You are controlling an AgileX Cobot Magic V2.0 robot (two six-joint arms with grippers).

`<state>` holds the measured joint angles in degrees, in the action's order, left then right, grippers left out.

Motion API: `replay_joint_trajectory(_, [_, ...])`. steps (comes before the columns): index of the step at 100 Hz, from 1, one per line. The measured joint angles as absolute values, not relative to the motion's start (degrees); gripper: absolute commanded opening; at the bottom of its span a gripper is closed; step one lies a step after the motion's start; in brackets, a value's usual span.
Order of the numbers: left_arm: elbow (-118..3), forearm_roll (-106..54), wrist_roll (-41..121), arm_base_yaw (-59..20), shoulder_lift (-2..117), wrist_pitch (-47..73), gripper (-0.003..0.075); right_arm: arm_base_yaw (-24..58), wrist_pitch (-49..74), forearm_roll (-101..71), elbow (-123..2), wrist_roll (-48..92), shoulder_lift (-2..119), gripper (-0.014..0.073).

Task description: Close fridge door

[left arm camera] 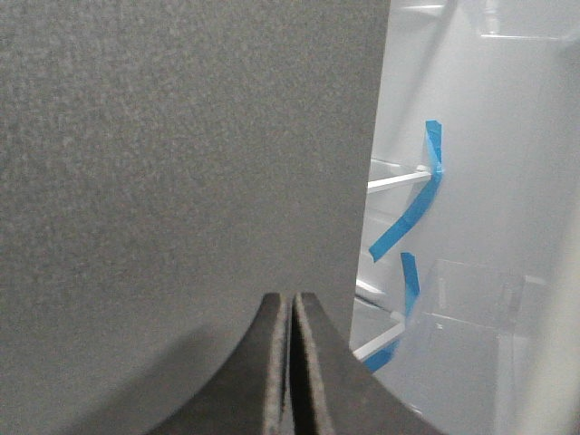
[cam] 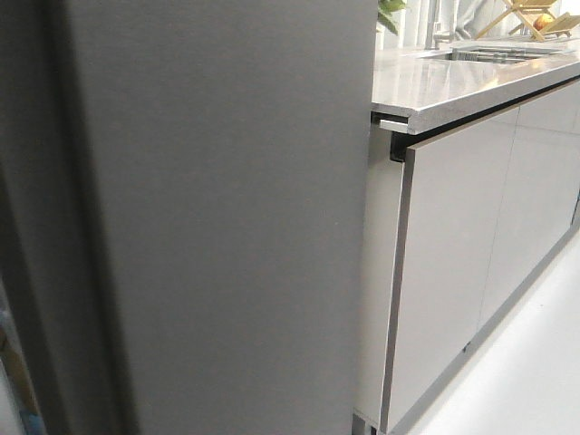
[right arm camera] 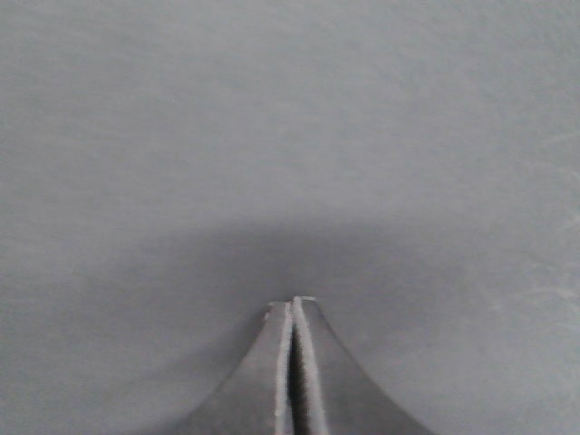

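Observation:
The fridge door point(cam: 217, 217), a tall matte dark grey panel, fills the left and middle of the front view and hides both arms there. In the left wrist view my left gripper point(left arm camera: 292, 299) is shut and empty, its tips right at the door's grey face point(left arm camera: 181, 163) near the door's edge. Past that edge the white fridge inside point(left arm camera: 471, 181) shows, with shelves and blue tape strips point(left arm camera: 412, 213). In the right wrist view my right gripper point(right arm camera: 292, 304) is shut and empty, its tips against or very near the door face point(right arm camera: 290, 136), which fills that view.
A glossy light grey cabinet front point(cam: 453, 263) stands right of the door under a steel counter point(cam: 453, 82) with a sink and a wooden rack point(cam: 535, 18) at the back. White floor point(cam: 526, 362) lies at the lower right.

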<state>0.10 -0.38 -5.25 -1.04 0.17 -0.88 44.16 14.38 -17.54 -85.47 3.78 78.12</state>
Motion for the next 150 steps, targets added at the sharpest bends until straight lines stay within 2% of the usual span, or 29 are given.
replay_joint_trajectory(50, [0.1, -0.38, -5.25, -1.04, 0.17, -0.88, -0.0021, 44.26, 14.3, -17.32, -100.36, 3.78, 91.86, -0.0076])
replay_joint_trajectory(73, [0.1, -0.38, -5.25, -1.04, 0.17, -0.88, -0.0021, 44.37, 12.71, -16.91, -101.9, 3.78, 98.1, -0.0076])
replay_joint_trajectory(107, [0.1, -0.38, -5.25, -1.04, 0.17, -0.88, -0.0021, 43.57, 9.74, -12.12, -101.94, 3.78, 98.64, -0.0076])
replay_joint_trajectory(150, [0.1, -0.38, -5.25, -1.04, 0.17, -0.88, -0.0021, 39.67, 15.65, -5.42, -101.94, 3.78, 92.73, -0.0076])
